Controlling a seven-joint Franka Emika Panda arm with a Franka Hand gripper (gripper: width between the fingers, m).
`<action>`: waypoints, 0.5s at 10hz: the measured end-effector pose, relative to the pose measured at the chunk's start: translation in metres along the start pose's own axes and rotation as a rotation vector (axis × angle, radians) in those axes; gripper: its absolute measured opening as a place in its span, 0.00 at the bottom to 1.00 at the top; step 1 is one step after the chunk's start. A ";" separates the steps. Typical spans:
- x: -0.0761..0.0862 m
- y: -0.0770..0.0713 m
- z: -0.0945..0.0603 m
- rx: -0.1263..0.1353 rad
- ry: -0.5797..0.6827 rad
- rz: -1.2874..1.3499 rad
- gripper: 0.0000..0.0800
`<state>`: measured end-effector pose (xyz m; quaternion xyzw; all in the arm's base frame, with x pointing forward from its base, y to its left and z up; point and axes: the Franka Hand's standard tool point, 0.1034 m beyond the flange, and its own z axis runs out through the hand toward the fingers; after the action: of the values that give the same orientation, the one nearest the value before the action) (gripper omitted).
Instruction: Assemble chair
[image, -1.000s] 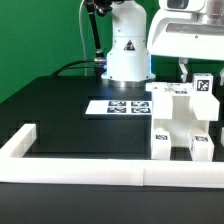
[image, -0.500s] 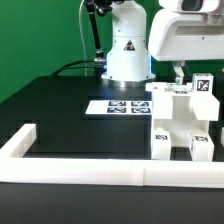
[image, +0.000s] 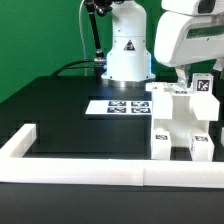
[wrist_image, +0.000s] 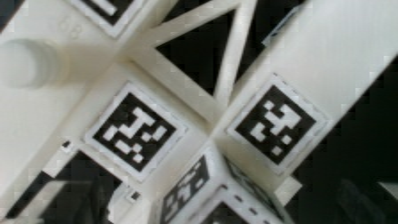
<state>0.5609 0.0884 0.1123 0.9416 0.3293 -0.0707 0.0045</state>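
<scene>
- Chair (image: 180, 120): lies tipped over on the table (image: 70, 125), at the near edge toward the exterior view's right, its feet just beside the border rail (image: 80, 172).
- Gripper (image: 197, 72): hovers just above the chair's tagged top, jaws spread wide, holding nothing.
- Open room: bare black surface runs from the chair to the rail's corner on the exterior view's left. The marker board (image: 118, 105) lies toward the back edge.
- Cut off: the gripper's body runs out of the exterior view.
- Wrist view: a blurred close-up of tags (wrist_image: 139, 125) and white bars.

A black desk (image: 60, 115) carries a flat marker board (image: 118, 105), a blocky white chair (image: 180, 125), and a low white edging rail (image: 90, 172).
</scene>
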 end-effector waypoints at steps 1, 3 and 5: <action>-0.001 0.003 0.000 -0.014 -0.008 -0.139 0.81; -0.002 0.005 0.000 -0.021 -0.013 -0.315 0.81; -0.003 0.006 0.000 -0.029 -0.024 -0.462 0.81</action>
<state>0.5626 0.0818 0.1127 0.8401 0.5370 -0.0762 0.0054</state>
